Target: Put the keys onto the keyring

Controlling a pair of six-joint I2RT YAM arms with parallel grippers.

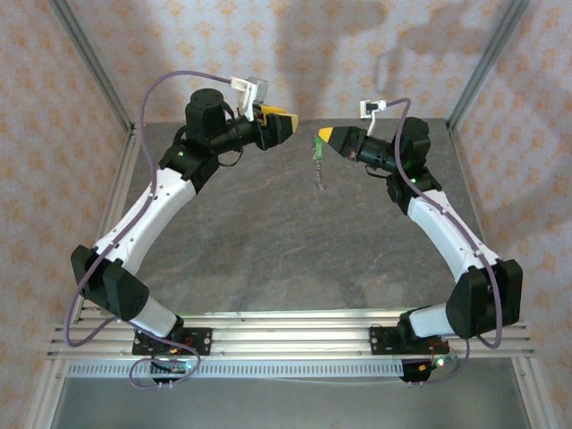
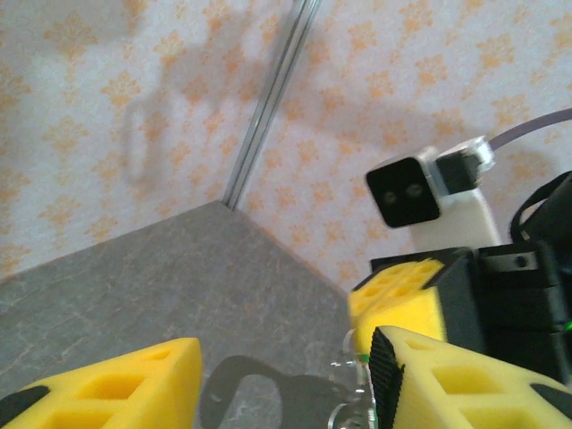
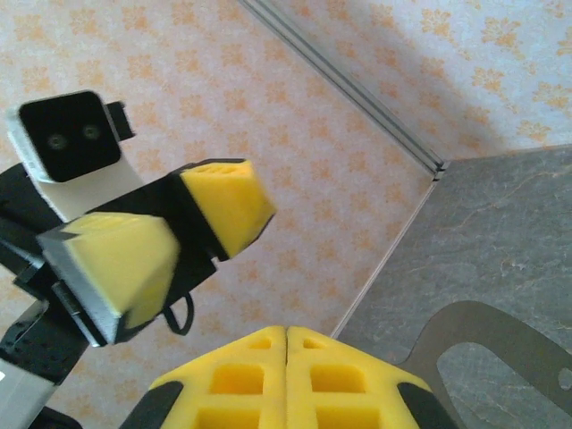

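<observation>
**A:** Where was the key?

**B:** The tiny key with the bright green plastic head and short silvery blade (image 1: 317, 148) hung in the air just under the tip of the right hand (image 1: 323, 137), well above the grey stone-patterned counter (image 1: 268, 241). The keyring, a flat grey curved loop with small metal rings along its edge, dangled straight down from it.

**A:** And that hand?

**B:** In its own wrist view its yellow fingers were pressed flat together. I judged that they pinched the key, since the green head sat right at the tip (the contact itself was too small to make out).

**A:** The other one?

**B:** The left hand (image 1: 291, 120) hovered near it, facing it, with its fingers well apart and nothing between them.

**A:** How would the pieces handle?

**B:** Both looked very light. The key seemed stiff but small and probably slippery, so the plastic head was the safer place to hold it. The loop looked stiff and flat. I would take it near its free lower end and leave the rest clear for threading.
</observation>
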